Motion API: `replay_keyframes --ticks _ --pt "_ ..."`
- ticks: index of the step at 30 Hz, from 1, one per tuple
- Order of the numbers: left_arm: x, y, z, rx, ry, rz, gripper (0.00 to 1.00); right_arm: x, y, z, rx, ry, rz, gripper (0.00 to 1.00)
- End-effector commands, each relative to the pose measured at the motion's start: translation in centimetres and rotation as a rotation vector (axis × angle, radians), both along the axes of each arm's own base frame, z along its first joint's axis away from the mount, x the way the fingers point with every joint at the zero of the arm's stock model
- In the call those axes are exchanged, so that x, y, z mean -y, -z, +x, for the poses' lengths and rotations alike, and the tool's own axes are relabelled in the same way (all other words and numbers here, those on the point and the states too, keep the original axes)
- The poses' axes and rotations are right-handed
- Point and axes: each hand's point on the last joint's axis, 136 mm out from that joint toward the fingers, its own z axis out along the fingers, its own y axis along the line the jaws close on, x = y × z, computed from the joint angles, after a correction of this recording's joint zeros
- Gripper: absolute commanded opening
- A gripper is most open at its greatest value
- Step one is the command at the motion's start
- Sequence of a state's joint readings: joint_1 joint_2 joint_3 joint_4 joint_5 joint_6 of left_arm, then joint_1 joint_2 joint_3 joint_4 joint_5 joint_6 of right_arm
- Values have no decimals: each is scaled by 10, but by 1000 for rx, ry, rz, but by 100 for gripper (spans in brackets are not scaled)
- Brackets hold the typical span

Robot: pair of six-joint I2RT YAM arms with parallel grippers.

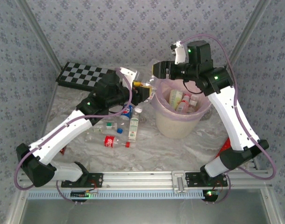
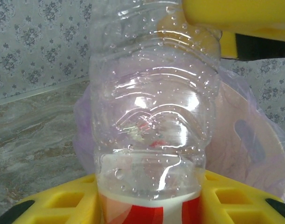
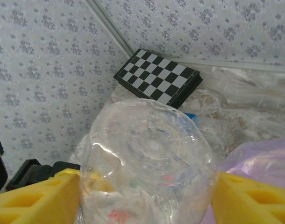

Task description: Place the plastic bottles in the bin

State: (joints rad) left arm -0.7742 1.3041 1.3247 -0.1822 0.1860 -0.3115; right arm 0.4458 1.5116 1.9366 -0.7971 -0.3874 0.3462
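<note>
1. Flowered grey wallpaper [image 1: 133, 28] closes in a marbled desk [image 1: 180, 154]. A chequered board [image 1: 84, 75] lies in the far corner, well to the left of my left tool [image 1: 143, 92].
2. My left tool is clenched on a clear bottle with a red label [image 2: 152, 116]. Its yellow fingers [image 2: 58, 203] flank the labelled end, and the ribbed body reaches away from the wrist.
3. The bin [image 1: 177, 126], cream with a pink-purple liner, stands just to the right of that tool. In the left wrist view it shows behind the held bottle.
4. My right tool [image 1: 157, 70] hangs at the bin's far left rim, just beyond my left tool. The rounded end of a clear bottle [image 3: 149, 158] sits between its yellow fingers. I cannot tell whether they press on it, or whether it is the same bottle.
5. Several bottles in the bin [image 1: 182, 100] stand upright, to the right of and below my right tool.
6. More bottles lie on the desk on the near side of my left tool:
   - a blue-labelled bottle [image 1: 128, 111], closest to the tool
   - a white-and-green bottle [image 1: 133, 127]
   - a clear blue-capped bottle [image 1: 107, 126]
   - a red-labelled bottle [image 1: 117, 142], nearest the arm bases
</note>
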Motion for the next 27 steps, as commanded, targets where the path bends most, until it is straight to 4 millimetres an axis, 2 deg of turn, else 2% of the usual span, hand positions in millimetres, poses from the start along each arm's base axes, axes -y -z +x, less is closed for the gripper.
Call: replay_keyframes --ticks 1,5,7,11,14,17,19,22,25,27 --pt "7 -26 -8 69 37 -51 33 16 -7 4 31 70 -23 61" --pt "10 -32 -10 80 48 -60 39 25 -13 6 54 92 -13 51" --pt "10 -35 -12 86 56 -68 47 30 -21 7 76 98 1 48" --pt "7 -45 -17 96 57 -99 65 43 -48 5 145 118 35 44" --pt "-4 -46 -12 92 -7 -72 75 62 -70 2 199 157 49 42" --pt "-21 -44 -6 95 -88 -39 77 87 -85 0 238 209 53 41" --pt "-32 -41 -3 84 -133 -35 78 104 -87 -3 245 245 45 41" --pt "-51 -31 5 43 -197 -29 78 129 -79 -5 248 307 -32 41" --pt "-73 -10 13 -30 -264 -12 78 148 -64 -7 259 357 -170 38" --pt "-91 12 17 -89 -321 19 78 156 -52 -7 265 365 -260 36"
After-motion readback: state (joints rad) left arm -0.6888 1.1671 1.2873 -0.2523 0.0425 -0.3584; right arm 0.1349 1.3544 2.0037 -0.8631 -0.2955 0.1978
